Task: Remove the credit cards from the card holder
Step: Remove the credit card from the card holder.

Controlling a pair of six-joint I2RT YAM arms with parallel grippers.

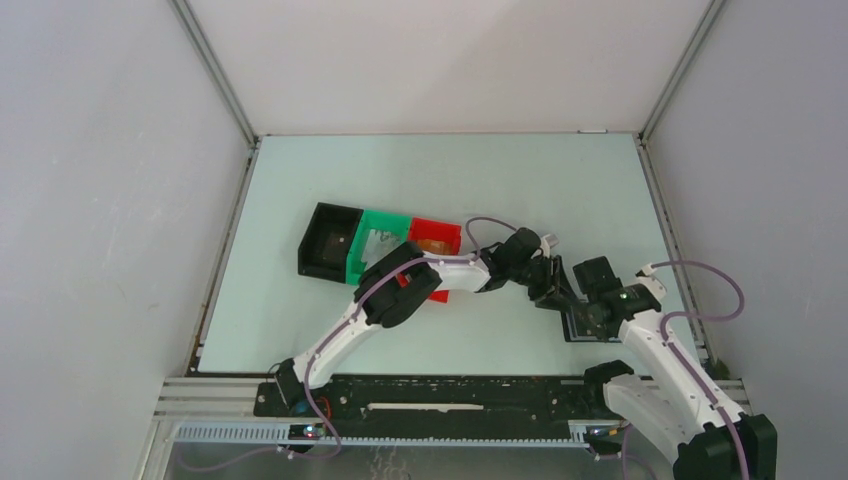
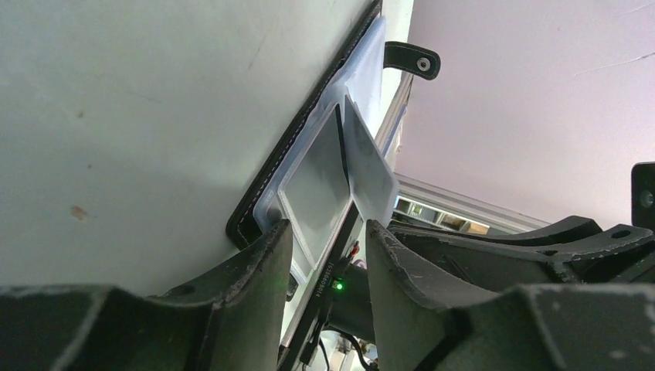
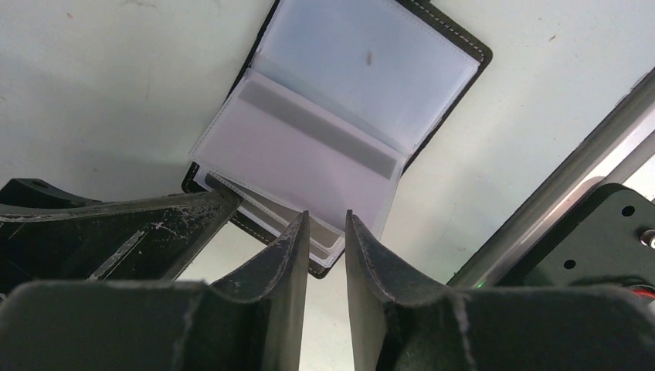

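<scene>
Card holder (image 3: pixel 371 69): black folding wallet lying open and flat on the counter (image 1: pixel 450 180), at the near right, close to the right-hand edge rail (image 3: pixel 556 178). Its stitched black rim frames a stack of clear plastic sleeves.
Credit cards (image 3: pixel 309 147): pale and shiny, lodged inside the sleeves. One shows a grey band through the leaf nearest the right wrist camera. The left wrist view shows another grey face (image 2: pixel 317 185) in a sleeve that lies flat.
Raised leaf (image 2: pixel 371 170): stands tilted up from the open holder, while the other sleeves lie flat beneath it.
Closure strap (image 2: pixel 413 60): black tab with a metal stud, projecting from the holder's far edge.
Right claw (image 3: pixel 324 220): fingers narrowly apart, tips at the near edge of the sleeve stack. Whether they pinch a leaf cannot be told.
Left claw (image 2: pixel 328 229): released, fingers well apart and a plastic leaf between them. It is low over the counter at the holder's left edge, facing the right claw.
Arms: both converge on the holder, the left one reaching across from the left.
Bins: black (image 1: pixel 330 240), green (image 1: pixel 378 245) and red (image 1: pixel 435 238), touching in a row left of centre, well apart from the holder.
</scene>
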